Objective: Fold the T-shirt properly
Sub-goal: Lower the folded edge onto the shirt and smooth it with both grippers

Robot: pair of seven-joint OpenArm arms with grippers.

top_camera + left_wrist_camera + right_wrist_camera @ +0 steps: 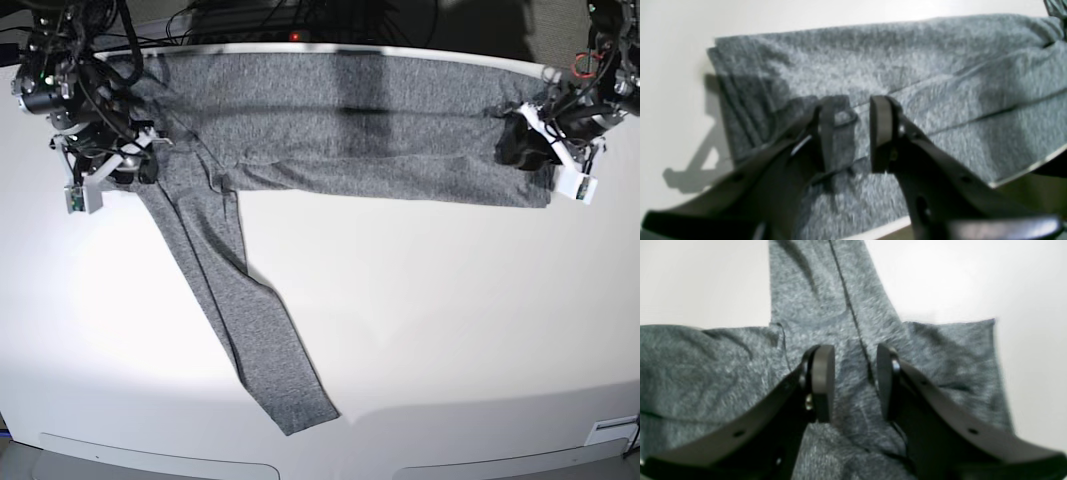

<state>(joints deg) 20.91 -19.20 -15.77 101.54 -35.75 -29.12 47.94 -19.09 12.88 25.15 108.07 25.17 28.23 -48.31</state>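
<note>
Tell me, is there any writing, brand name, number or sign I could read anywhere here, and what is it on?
None can be read.
T-shirt: plain mottled grey fabric in all three views, no print or logo showing.
Small boards on the arms near the left pincer and right pincer: any markings are too small to read.
Table: plain white, no marks.

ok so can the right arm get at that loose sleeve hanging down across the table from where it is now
Probably yes. The right tool hovers open right over the T-shirt where the sleeve branches off, and nothing lies on or beside the sleeve. Its far cuff end might be a stretch, though.
</note>
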